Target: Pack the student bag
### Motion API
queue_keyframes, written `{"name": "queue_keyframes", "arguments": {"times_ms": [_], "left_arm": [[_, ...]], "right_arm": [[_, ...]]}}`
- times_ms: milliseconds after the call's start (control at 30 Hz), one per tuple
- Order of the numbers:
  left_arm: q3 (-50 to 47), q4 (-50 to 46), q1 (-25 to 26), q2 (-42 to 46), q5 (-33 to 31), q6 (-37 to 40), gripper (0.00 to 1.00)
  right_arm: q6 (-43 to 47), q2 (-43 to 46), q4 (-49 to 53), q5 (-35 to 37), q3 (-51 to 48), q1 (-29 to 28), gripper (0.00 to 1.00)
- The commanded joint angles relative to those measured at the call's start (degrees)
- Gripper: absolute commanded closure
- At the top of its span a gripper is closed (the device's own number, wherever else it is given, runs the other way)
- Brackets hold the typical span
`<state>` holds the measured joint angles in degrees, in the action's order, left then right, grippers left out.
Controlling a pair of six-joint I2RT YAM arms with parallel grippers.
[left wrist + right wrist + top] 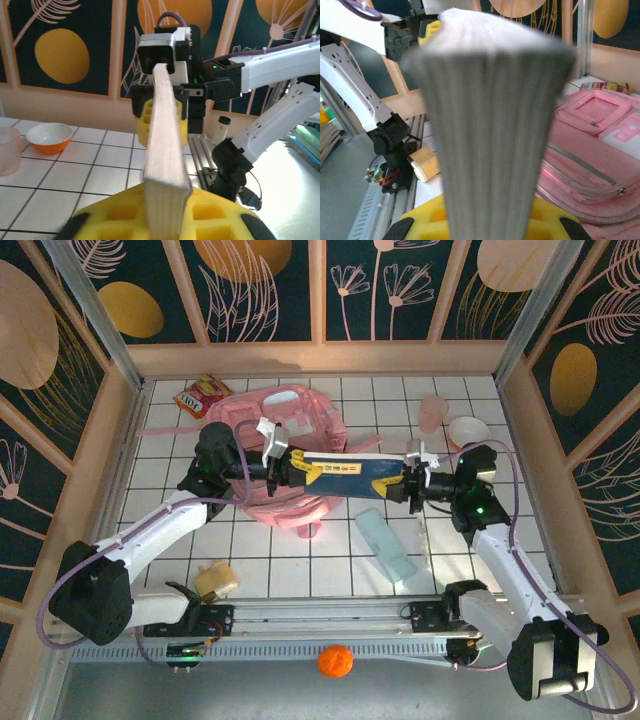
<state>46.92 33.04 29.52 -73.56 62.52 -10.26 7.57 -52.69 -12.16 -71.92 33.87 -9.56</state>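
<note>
**A:** From above, left to right?

**B:** The left claw (278,466) and the right claw (408,483) are at either end of a dark blue book (345,472). It is level above the student bag (290,420), which lies centre-far on the desk (250,540).

**A:** Grips?

**B:** The right claw pinches the book. The left pads flank it, but whether they press I cannot tell.

**A:** Left wrist view?

**B:** Far left it shows a pink cup (7,150) and an orange bowl (49,137) with a white inside.

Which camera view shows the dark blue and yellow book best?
Top external: the dark blue and yellow book shows its cover there. The wrist views show its pale page edge end-on, blurred on the right.
</note>
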Motion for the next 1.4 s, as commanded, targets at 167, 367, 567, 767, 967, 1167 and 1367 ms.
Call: {"name": "queue_keyframes", "arguments": {"times_ms": [167, 367, 567, 767, 967, 1167, 1367], "left_arm": [[2.03, -27.62, -0.17, 5.90, -25.92, 27.15, 0.36], [1.36, -39.71, -0.22, 3.49, -46.74, 43.56, 0.34], [7.65, -49.25, -0.17, -8.83, -48.62, 45.97, 0.31], [7.45, -43.47, -0.17, -12.80, -49.64, 43.76, 0.29], [8.46, -41.65, -0.17, -16.61, -51.32, 42.69, 0.27], [10.19, -38.88, -0.19, -20.12, -56.16, 41.43, 0.37], [11.50, -37.55, -0.18, -13.46, -54.82, 37.38, 1.00]], "right_arm": [[-8.01, 5.61, -1.82, 1.91, -2.01, 16.10, 1.00], [-18.46, 10.98, -0.99, 14.29, -6.51, 18.25, 1.00], [-16.73, 16.32, 3.00, 16.03, -8.29, 17.81, 1.00], [-13.76, 17.99, 8.99, 15.15, -7.18, 17.45, 1.00], [-13.37, 18.79, 9.74, 14.67, -7.49, 17.01, 1.00], [-14.27, 19.55, 9.98, 14.61, -8.68, 16.12, 1.00], [-21.30, 21.35, 11.61, 19.85, -8.98, 15.90, 1.00]]}}
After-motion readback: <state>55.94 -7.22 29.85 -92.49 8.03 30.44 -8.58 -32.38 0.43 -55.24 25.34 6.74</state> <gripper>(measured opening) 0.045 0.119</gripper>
